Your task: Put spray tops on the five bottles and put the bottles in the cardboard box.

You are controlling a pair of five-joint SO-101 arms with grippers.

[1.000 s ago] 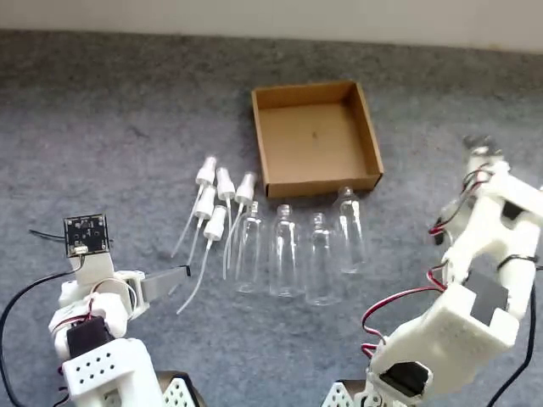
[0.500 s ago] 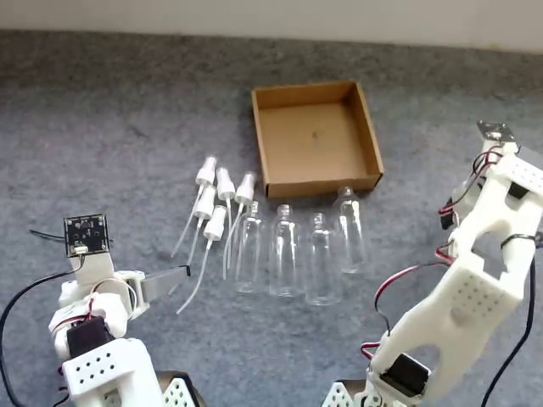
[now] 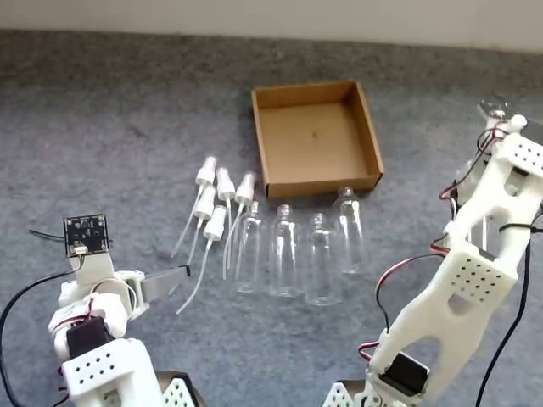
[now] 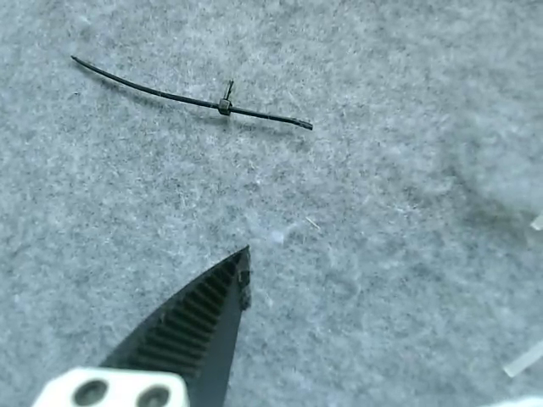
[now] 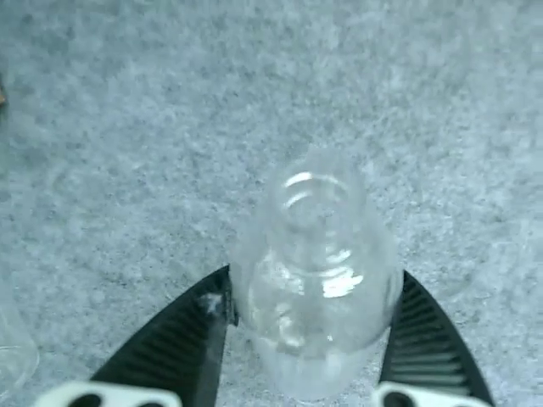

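Bottle [image 5: 314, 254] – btwn right tool [image 5: 314, 284] jaws.

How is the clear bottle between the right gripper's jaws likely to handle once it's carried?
The clear bottle looks empty, so it is probably light. Its smooth, round wall, once pinched between the jaws of the right gripper, may slip or twist. Laid on its side, it would likely roll.

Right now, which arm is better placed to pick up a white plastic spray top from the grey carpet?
Left, probably. The left gripper lies beside the white plastic spray tops, while the right gripper is opening around a clear plastic bottle.
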